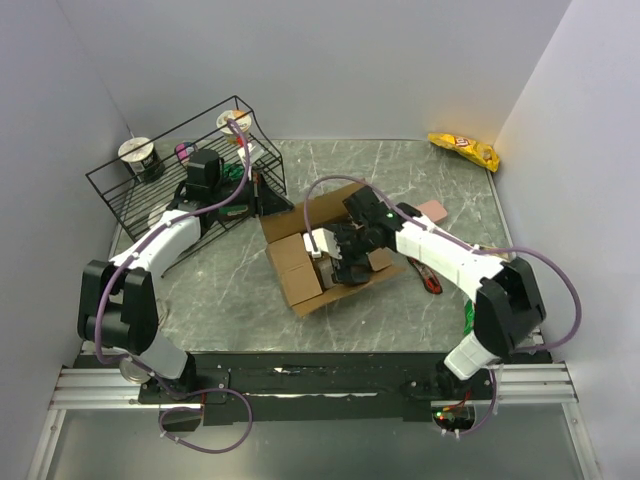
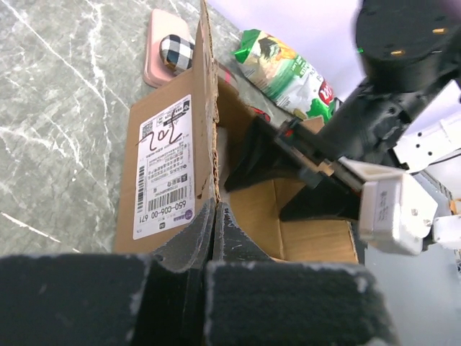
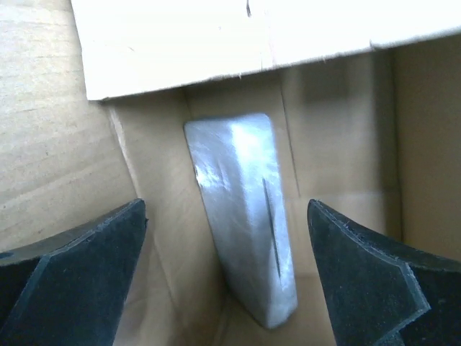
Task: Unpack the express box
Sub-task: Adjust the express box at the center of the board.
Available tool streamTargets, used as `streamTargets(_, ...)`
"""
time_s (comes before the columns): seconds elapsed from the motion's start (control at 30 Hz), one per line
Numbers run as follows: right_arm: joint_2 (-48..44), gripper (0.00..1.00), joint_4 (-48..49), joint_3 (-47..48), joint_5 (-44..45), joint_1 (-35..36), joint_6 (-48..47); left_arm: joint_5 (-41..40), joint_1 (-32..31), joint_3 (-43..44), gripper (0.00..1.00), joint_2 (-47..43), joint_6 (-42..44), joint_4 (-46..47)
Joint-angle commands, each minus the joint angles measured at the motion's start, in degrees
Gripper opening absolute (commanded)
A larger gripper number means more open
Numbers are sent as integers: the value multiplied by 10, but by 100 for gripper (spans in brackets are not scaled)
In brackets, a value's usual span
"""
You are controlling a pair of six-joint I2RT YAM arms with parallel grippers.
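The box (image 1: 300, 268) sits in the middle of the table (image 1: 400, 170), flaps open. The left claw (image 2: 212, 227) is pinched shut on its edge. The right claw (image 3: 225, 216) is wide apart inside, over a silver pack (image 3: 245, 259) not yet taken out

Grey marbled table (image 1: 420, 180), open express box (image 1: 298, 272), black wire rack (image 1: 165, 185), yellow snack bag (image 1: 463, 150), pink pad (image 1: 432, 211)

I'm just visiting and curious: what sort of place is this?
Probably a robot test cell: plain walls enclose a marble-look table, two arms bolted at its edge, an opened express box between them.
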Motion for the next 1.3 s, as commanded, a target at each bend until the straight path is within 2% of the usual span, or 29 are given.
streamTargets(0.0, 71, 100, -85, 69, -39, -4, -40, 45, -2, 13, 1, -9, -30, 49)
streamTargets(0.3, 202, 100, -166, 141, -7, -1, -58, 48, -2, 20, 1, -16, -38, 58)
streamTargets(0.43, 228, 100, -171, 113, 25, 2, -55, 47, -2, 24, 1, -18, -34, 53)
streamTargets(0.63, 230, 100, -156, 59, -4, 6, -43, 41, -2, 21, 1, -20, -34, 53)
streamTargets(0.73, 241, 64, -164, 69, 0, 6, -31, 34, -2, 23, 1, -22, -24, 43)
streamTargets(0.77, 243, 17, -167, 72, 1, 6, -27, 34, -2, 23, 1, -22, -24, 43)
streamTargets(0.8, 244, 12, -167, 73, 3, 6, -27, 34, -2, 23, 1, -21, -25, 43)
streamTargets(0.83, 239, 11, -166, 71, 6, 6, -27, 34, -2, 23, 1, -21, -27, 45)
streamTargets(0.9, 234, 0, -173, 71, 7, 6, -35, 33, -2, 22, 1, -20, -27, 46)
streamTargets(1.17, 160, 0, -217, 78, -4, 6, -35, 24, -2, 21, 1, -27, -19, 40)
streamTargets(1.27, 136, 0, -221, 66, 8, 6, -17, -11, -1, 34, 1, -35, 10, 12)
